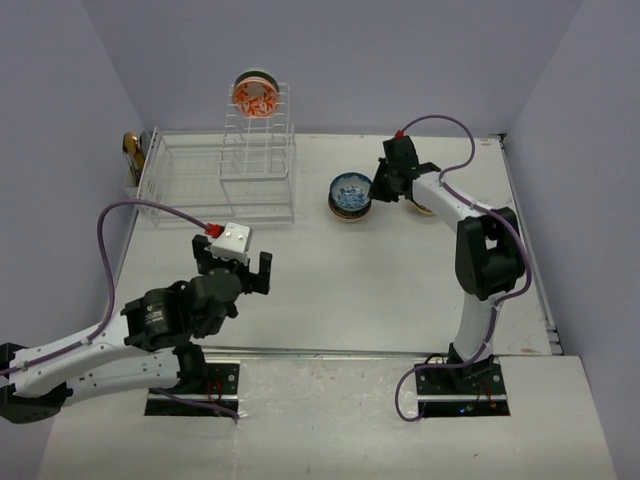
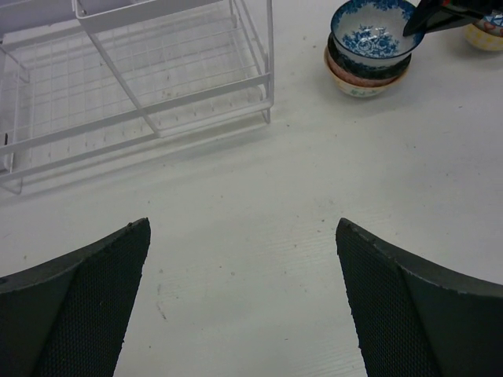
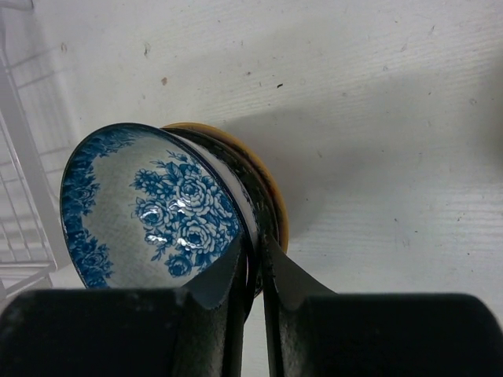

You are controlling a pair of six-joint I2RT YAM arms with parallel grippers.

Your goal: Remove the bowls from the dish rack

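Note:
The white wire dish rack [image 1: 215, 180] stands at the far left; an orange-patterned bowl [image 1: 256, 95] sits on top of its slotted tower. A blue floral bowl [image 1: 350, 190] rests on a stack of other bowls [image 2: 361, 78] on the table right of the rack. My right gripper [image 1: 385, 185] is shut on this bowl's right rim; in the right wrist view the fingers [image 3: 253, 251] pinch the rim of the blue bowl [image 3: 149, 204], one finger inside and one outside. My left gripper [image 1: 240, 270] is open and empty above bare table, in front of the rack [image 2: 157, 102].
Another small bowl [image 1: 420, 205] lies just right of the right gripper's fingers, partly under the arm. A small golden-brown object [image 1: 131, 150] hangs at the rack's left end. The rack's low basket part shows no bowls. The table's right edge [image 1: 530, 250] runs past the right arm.

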